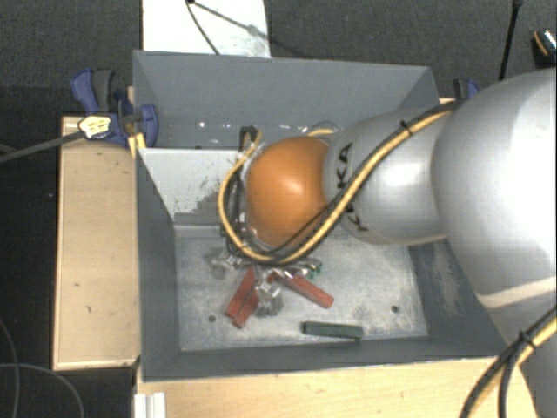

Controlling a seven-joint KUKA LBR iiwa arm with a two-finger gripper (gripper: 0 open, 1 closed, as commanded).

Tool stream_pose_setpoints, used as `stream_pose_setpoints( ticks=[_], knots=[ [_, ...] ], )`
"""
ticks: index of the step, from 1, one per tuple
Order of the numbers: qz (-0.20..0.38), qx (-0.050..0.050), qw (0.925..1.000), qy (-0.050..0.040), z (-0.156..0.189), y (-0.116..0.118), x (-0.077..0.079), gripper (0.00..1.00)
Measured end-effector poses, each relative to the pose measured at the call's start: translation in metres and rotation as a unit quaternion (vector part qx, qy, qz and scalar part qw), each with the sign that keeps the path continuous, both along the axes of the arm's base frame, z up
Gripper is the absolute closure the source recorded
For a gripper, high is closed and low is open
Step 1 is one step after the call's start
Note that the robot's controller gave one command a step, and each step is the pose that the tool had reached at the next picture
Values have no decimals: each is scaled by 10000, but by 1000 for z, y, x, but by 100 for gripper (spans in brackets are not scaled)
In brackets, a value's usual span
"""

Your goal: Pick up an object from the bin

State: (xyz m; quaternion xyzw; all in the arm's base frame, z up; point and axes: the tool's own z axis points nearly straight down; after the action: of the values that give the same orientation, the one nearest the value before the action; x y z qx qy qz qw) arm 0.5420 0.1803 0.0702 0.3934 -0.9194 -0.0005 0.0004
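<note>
Orange-capped arm [287,190] over red sticks [242,301] — green stick [332,329] apart

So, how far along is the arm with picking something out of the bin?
The reach looks done: the gripper sits low over the bin floor, between two reddish-brown blocks. Whether it grips one is hidden under the orange cover. Lifting is left: both blocks seem to lie on the floor, and the dark green stick lies apart, nearer the front wall.
</note>
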Motion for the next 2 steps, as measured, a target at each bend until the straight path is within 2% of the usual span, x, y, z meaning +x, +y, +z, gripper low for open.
stream_pose_setpoints(
  ticks=[1,2],
  knots=[
    [-18,-1,10000,4,0,0,0,100],
    [-68,11,10000,-27,29,0,1,100]
  ],
)
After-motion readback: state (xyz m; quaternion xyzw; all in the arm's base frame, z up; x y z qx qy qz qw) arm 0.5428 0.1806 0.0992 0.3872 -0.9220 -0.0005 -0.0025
